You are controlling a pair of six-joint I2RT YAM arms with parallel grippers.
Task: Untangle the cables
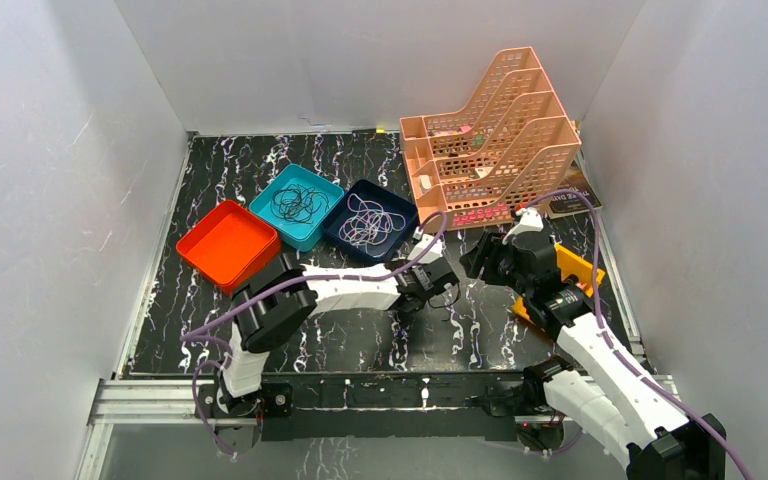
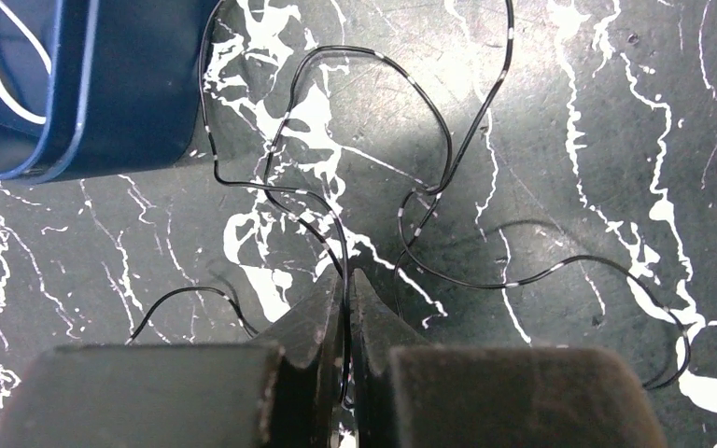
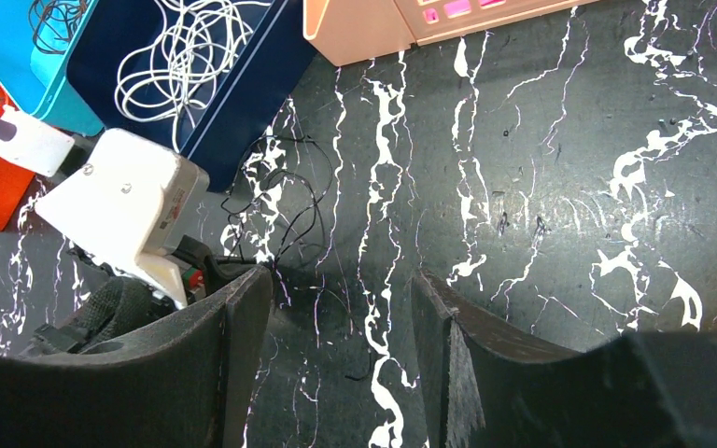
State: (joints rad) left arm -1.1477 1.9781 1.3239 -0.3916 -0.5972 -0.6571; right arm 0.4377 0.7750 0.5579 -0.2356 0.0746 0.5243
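A thin black cable point(image 2: 341, 238) with pale bands lies in loose loops on the dark marble table. My left gripper point(image 2: 347, 275) is shut on one strand of it, right beside the navy tray point(image 2: 121, 103). From above, the left gripper point(image 1: 448, 282) sits at the table's middle. My right gripper point(image 3: 341, 275) is open and empty, hovering just right of the left one, and shows from above point(image 1: 480, 258). The black cable point(image 3: 289, 187) lies ahead of its fingers. Whitish cables point(image 1: 370, 222) lie bunched in the navy tray. Dark cables point(image 1: 298, 205) lie in the teal tray point(image 1: 272, 185).
An orange tray point(image 1: 228, 243) with nothing in it stands left of the teal one. A peach file rack point(image 1: 490, 140) stands at the back right. A yellow-orange object point(image 1: 575, 268) lies under my right arm. White walls close in the table.
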